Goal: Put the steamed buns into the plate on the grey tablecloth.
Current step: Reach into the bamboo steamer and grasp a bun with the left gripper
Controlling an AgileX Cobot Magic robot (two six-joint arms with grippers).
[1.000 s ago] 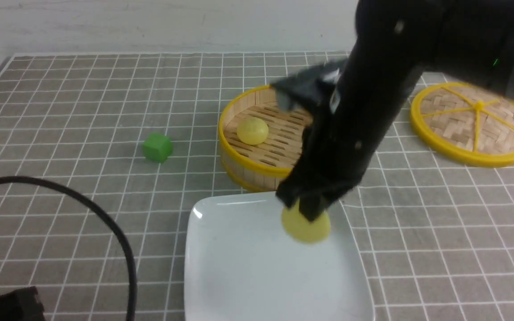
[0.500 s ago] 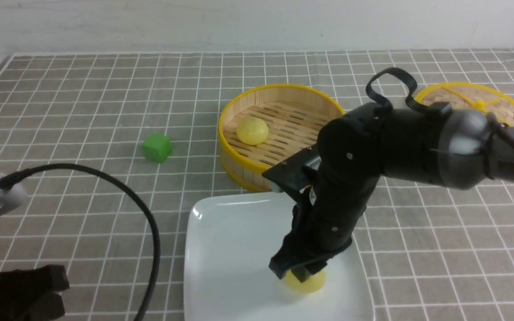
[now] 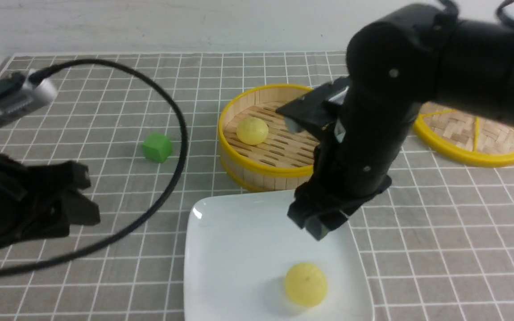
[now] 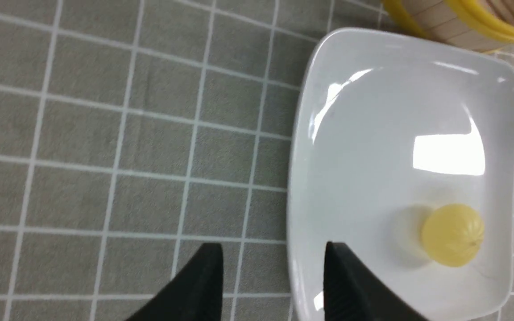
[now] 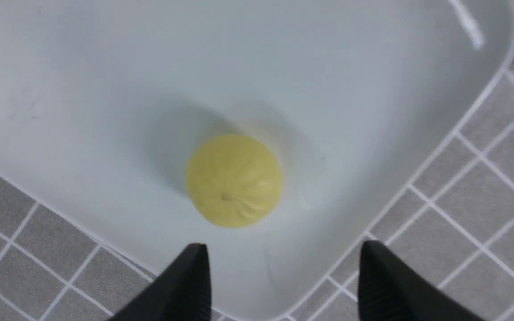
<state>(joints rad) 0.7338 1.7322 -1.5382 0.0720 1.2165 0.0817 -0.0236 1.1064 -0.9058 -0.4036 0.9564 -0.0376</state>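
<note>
One bun [image 3: 305, 284] sits on the white plate [image 3: 257, 249], toward the plate's near right corner, below the right gripper [image 3: 324, 225] and apart from its fingers. The other bun [image 3: 252, 130] lies in the bamboo basket [image 3: 276, 171], by the left part of its rim, and the right gripper's fingers are away from it too. The left gripper [image 3: 80, 216] is well apart from both buns, over the left side of the grey tablecloth [image 3: 453, 249].

The basket stands just beyond the plate's far edge. Bare slats are open to the right of its bun, and the plate's left part is bare, leaving open room beside the bun there. The green cube [image 3: 157, 147] is on the cloth to the left of the basket, apart from it. The woven lid [image 3: 475, 133] lies toward the cloth's far right corner, partly hidden by the right arm [image 3: 417, 58].

The right fingers [image 5: 190, 281] stand wide apart with nothing between them. The left fingers [image 4: 205, 281] are also parted, holding nothing.
</note>
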